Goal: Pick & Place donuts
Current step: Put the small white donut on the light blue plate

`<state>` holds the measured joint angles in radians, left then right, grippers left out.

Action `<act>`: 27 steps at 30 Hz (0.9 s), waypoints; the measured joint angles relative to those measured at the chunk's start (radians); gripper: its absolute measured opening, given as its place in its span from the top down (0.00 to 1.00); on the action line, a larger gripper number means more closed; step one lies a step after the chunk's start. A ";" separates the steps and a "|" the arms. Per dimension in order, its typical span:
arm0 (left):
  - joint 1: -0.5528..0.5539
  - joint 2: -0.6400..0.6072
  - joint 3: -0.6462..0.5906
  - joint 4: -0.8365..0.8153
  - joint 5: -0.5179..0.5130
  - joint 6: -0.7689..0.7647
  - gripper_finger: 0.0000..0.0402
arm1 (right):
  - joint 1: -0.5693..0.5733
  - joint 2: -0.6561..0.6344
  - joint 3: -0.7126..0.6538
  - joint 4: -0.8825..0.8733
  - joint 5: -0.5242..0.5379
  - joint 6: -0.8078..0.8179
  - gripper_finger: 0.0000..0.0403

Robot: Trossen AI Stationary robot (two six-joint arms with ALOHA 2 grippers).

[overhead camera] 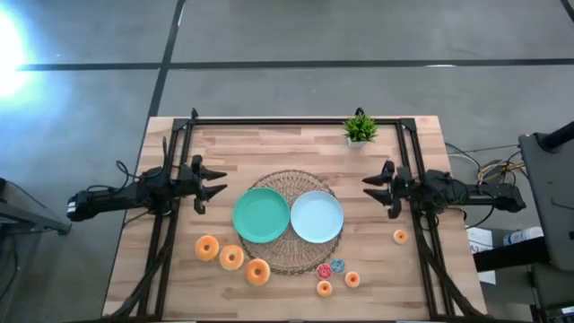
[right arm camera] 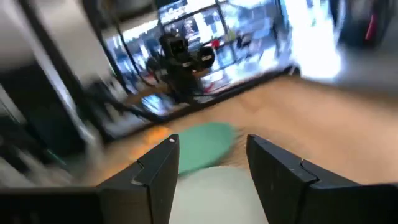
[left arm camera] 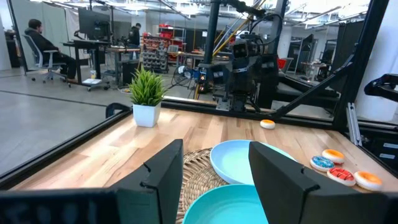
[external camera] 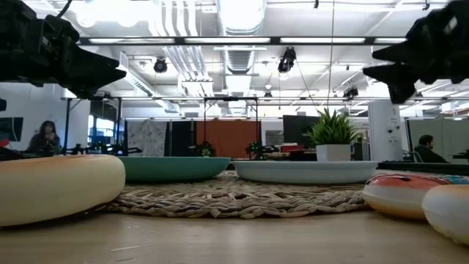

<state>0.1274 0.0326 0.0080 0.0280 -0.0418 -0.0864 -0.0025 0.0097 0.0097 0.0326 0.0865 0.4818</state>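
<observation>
Three larger orange-tan donuts (overhead camera: pixel 231 257) lie flat in a row near the table's near-left edge, one (external camera: pixel 51 187) looming close in the low view. Several coin-sized donuts (overhead camera: pixel 337 274) lie near the mat's near-right side, and one orange one (overhead camera: pixel 400 237) sits apart toward the right. My left gripper (overhead camera: pixel 211 187) hovers open, left of the green plate (overhead camera: pixel 261 215). My right gripper (overhead camera: pixel 372 187) hovers open, right of the light-blue plate (overhead camera: pixel 317 216). Both point inward and touch nothing. In the left wrist view, small donuts (left arm camera: pixel 340 175) show beyond my left gripper (left arm camera: pixel 214 180).
Both plates rest on a round woven mat (overhead camera: pixel 289 182) at the table's middle. A small potted plant (overhead camera: pixel 360 130) stands at the far edge, right of centre. A black frame (overhead camera: pixel 296 121) runs along the far and side edges. Bare wood lies between grippers and donuts.
</observation>
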 joint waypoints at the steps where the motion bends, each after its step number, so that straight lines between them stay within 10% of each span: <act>1: 0.000 0.000 0.000 0.000 0.000 0.000 0.61 | 0.000 0.000 0.000 0.000 -0.002 0.125 0.56; 6: 0.000 0.000 0.000 0.000 0.000 0.000 0.61 | 0.000 0.024 0.000 0.005 0.081 0.575 0.56; 14: 0.000 0.000 0.000 -0.001 0.000 0.000 0.61 | 0.000 0.075 0.000 0.208 0.133 0.759 0.56; 19: 0.000 0.000 0.000 -0.002 0.000 0.000 0.61 | 0.006 0.208 0.009 0.359 -0.023 0.849 0.56; 27: 0.000 0.000 0.000 -0.002 0.000 0.000 0.61 | 0.196 0.655 0.393 -0.370 -0.140 0.853 0.56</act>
<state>0.1274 0.0327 0.0079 0.0259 -0.0414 -0.0865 0.1939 0.6645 0.4025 -0.3375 -0.0538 1.3346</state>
